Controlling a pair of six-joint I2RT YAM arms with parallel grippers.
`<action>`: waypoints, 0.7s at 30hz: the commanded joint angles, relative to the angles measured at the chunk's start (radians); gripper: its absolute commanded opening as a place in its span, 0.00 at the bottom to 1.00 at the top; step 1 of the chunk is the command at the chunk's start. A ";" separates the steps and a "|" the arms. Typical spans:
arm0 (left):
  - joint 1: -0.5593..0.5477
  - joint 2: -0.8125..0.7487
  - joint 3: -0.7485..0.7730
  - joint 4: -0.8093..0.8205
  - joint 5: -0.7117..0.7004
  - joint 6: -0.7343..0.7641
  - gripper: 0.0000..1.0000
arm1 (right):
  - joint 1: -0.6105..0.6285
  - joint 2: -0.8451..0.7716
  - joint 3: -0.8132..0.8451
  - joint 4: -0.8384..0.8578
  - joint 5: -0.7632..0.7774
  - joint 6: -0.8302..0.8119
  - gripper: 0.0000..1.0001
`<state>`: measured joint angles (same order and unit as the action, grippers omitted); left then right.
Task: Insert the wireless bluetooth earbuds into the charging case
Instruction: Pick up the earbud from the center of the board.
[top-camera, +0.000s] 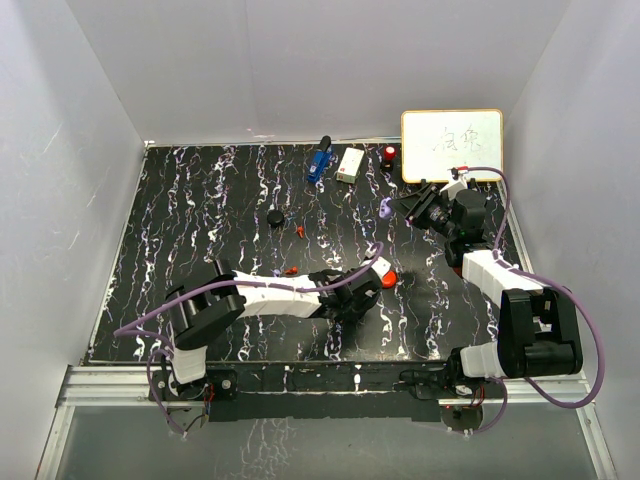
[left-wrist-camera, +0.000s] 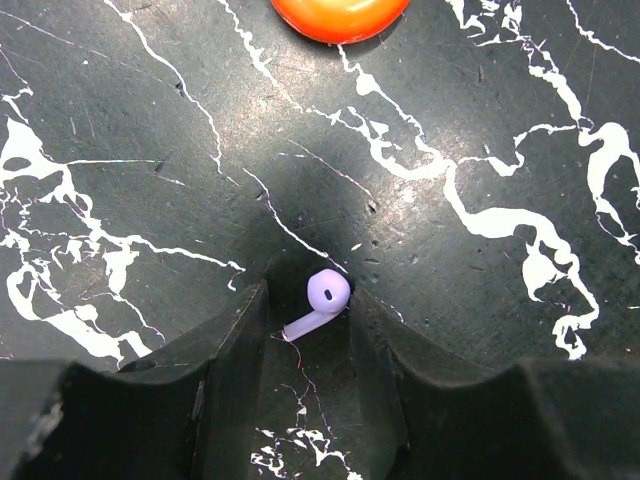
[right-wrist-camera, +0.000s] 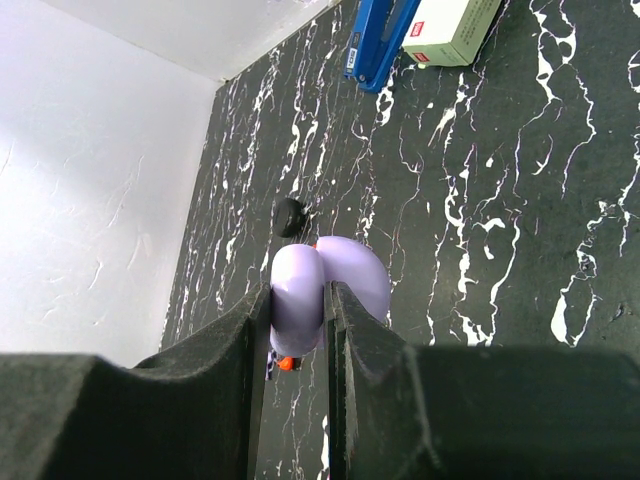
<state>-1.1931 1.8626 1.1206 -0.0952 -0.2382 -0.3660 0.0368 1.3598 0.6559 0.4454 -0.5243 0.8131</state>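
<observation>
Lilac earbud (left-wrist-camera: 326, 298) between left end effector's (left-wrist-camera: 308, 292) jaws; right one (right-wrist-camera: 298, 292) clamps case (right-wrist-camera: 352, 272).

The top camera sits high behind the arm bases, looking steeply down over the whole table (top-camera: 200, 210) to the back wall (top-camera: 300, 60). The left wrist camera hangs very close above the tabletop, facing straight down past the left fingers (left-wrist-camera: 215, 370); it shares the red case (left-wrist-camera: 338, 15) with the top view. The right wrist camera rides higher, tilted toward the far left corner, sharing the blue gadget (right-wrist-camera: 378, 40) and box (right-wrist-camera: 450, 25)
</observation>
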 joint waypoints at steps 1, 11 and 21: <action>-0.022 0.027 0.026 -0.029 0.024 -0.004 0.36 | -0.008 -0.041 -0.010 0.048 -0.009 -0.002 0.00; -0.035 0.044 0.036 -0.032 0.024 -0.011 0.29 | -0.009 -0.034 -0.016 0.057 -0.012 0.002 0.00; -0.037 0.038 0.022 -0.038 0.020 -0.022 0.13 | -0.011 -0.033 -0.016 0.058 -0.014 0.002 0.00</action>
<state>-1.2137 1.8786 1.1393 -0.0944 -0.2481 -0.3744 0.0319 1.3540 0.6395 0.4454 -0.5297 0.8139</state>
